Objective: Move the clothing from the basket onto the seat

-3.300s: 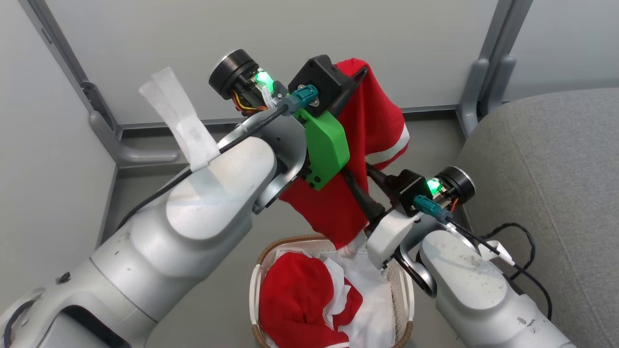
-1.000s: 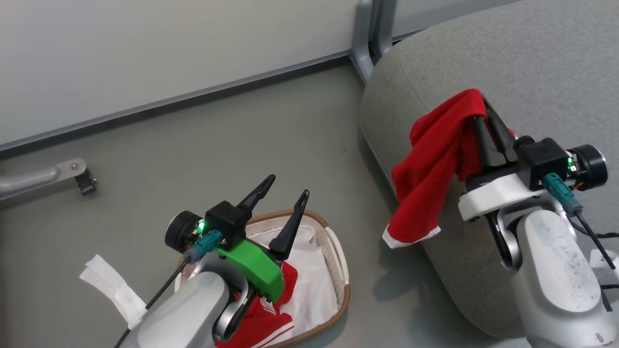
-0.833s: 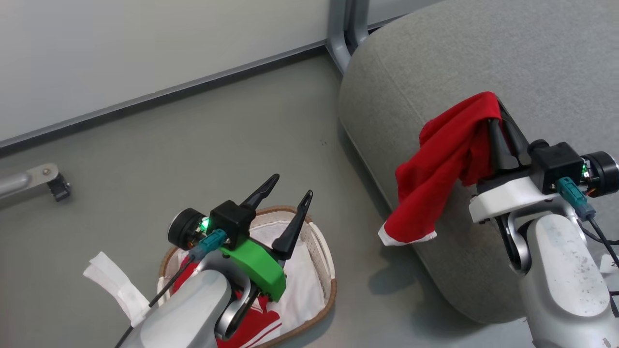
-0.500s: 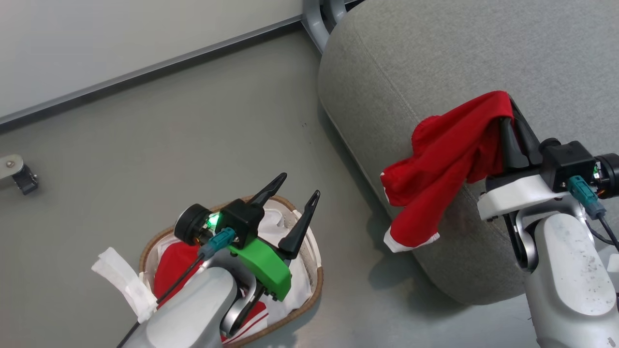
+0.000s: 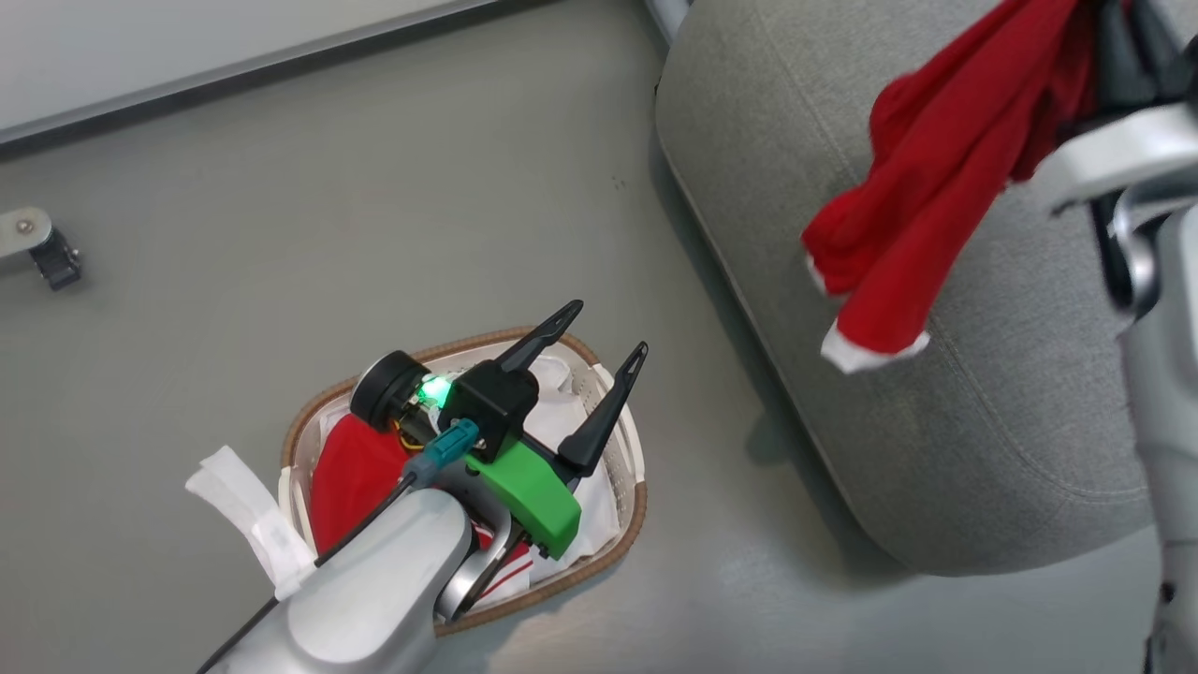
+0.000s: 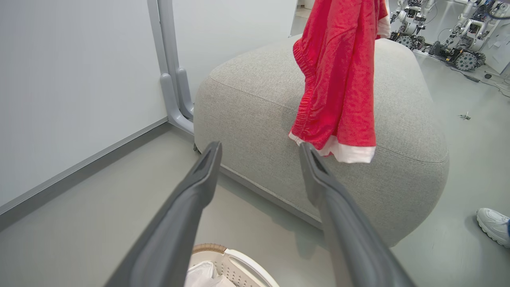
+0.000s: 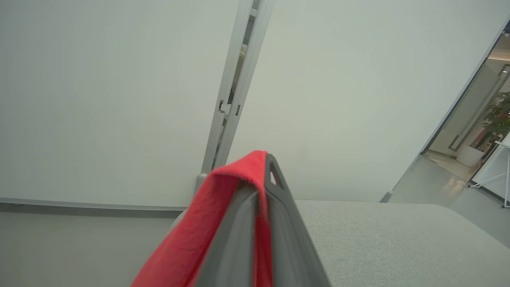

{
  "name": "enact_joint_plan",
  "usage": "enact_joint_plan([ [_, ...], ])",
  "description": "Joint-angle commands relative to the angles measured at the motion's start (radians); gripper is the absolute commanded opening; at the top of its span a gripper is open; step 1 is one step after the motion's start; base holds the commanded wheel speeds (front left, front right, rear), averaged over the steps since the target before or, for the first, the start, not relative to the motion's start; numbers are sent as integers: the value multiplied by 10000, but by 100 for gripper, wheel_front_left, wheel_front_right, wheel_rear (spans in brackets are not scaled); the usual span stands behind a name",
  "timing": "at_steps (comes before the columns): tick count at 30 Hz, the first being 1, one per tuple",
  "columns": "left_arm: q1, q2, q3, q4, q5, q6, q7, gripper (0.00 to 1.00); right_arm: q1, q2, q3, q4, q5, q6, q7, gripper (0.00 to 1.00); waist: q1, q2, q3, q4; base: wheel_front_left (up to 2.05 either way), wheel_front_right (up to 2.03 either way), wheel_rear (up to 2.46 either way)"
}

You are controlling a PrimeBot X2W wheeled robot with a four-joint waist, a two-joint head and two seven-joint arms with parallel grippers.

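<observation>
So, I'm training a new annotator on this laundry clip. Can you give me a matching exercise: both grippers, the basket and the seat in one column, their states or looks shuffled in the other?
Column one
1. left gripper
2. right gripper
3. basket
4. seat

Column two
A. shut on a red garment
B. grey upholstery
C. open, fingers spread, above the basket
D. on the floor, with red clothing inside

Pairs: 1-C, 2-A, 3-D, 4-B
</observation>
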Motion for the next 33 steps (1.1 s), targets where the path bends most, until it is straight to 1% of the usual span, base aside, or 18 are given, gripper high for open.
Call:
enact_joint_plan([
  [1,-206,16,-33,-100,148,44,39,100,-686,-311,-27,116,99,-14,217,0,0,-1,441,415,0,0,0],
  [2,-264,-7,-60,-144,196,52,59,100,-1092,-533,-23,186,112,-14,371,0,0,-1,552,502,0,0,0],
  [5,-502,-117,-179,-371,339,58,127,100,-2778,-1674,2,511,-97,-14,1075,0,0,-1,971,896,0,0,0],
  [7,-708,-207,-269,-516,433,41,181,100,-3762,-2292,-206,682,-123,-14,1484,0,0,-1,1281,1211,0,0,0],
  [11,-1160,-349,-370,-822,711,62,249,100,-5279,-3206,-605,1234,-170,-14,2209,0,0,-1,2033,1749,0,0,0],
  [13,-1380,-459,-435,-944,836,46,271,100,-5711,-3595,-819,1627,-309,-14,2368,0,0,-1,2374,1994,0,0,0],
  [15,-1600,-561,-497,-1030,920,11,279,100,-5864,-3800,-1098,2042,-456,-14,2413,0,0,-1,2686,2231,0,0,0],
  [20,-1996,-764,-688,-1118,1112,-47,328,100,-5429,-4095,-2014,3189,-896,-14,2127,0,0,-1,3289,2673,0,0,0],
  [23,-2177,-706,-713,-1170,1223,-30,379,100,-4905,-3853,-2702,3950,-1173,-14,1780,0,0,-1,3581,2778,0,0,0],
  [26,-2259,-597,-697,-1258,1292,35,409,100,-4472,-3635,-3183,4569,-1463,-14,1417,0,0,-1,3786,2749,0,0,0],
  [31,-2226,-391,-618,-1352,1235,153,470,100,-3990,-3161,-3851,5415,-1878,-14,874,0,0,-1,3982,2511,0,0,0],
  [32,-2178,-343,-597,-1359,1213,174,458,100,-3927,-3029,-3987,5561,-1992,-14,758,8,0,-1,3989,2418,0,0,0],
  [33,-2137,-325,-592,-1363,1191,194,456,100,-3888,-2955,-4102,5654,-2056,-14,672,26,0,-1,3976,2369,0,0,0],
])
